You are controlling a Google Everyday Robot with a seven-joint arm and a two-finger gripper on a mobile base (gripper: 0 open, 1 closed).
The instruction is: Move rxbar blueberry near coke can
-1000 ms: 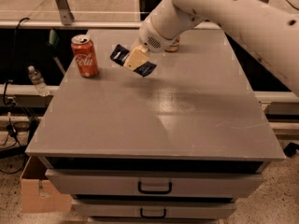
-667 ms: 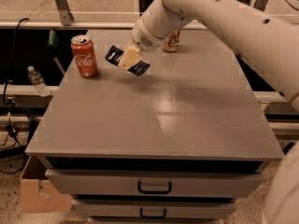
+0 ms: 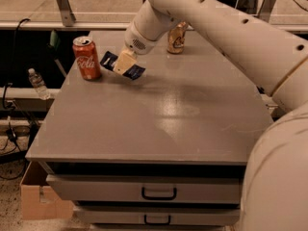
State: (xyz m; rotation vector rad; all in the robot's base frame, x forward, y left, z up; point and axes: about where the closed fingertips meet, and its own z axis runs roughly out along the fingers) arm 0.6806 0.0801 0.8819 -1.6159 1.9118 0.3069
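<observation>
Camera view: my fingers (image 3: 124,63) are just right of the coke can (image 3: 87,59), opening to let go of the rxbar blueberry (image 3: 109,59), still around its middle. The dark blue wrapper is tilted, one end pointing toward the coke can and close to it but not touching, the other end sticking out away from it. The coke can stands upright on the grey surface (image 3: 159,124). A tan can (image 3: 176,37) stands well to the right of the coke can, farther back.
</observation>
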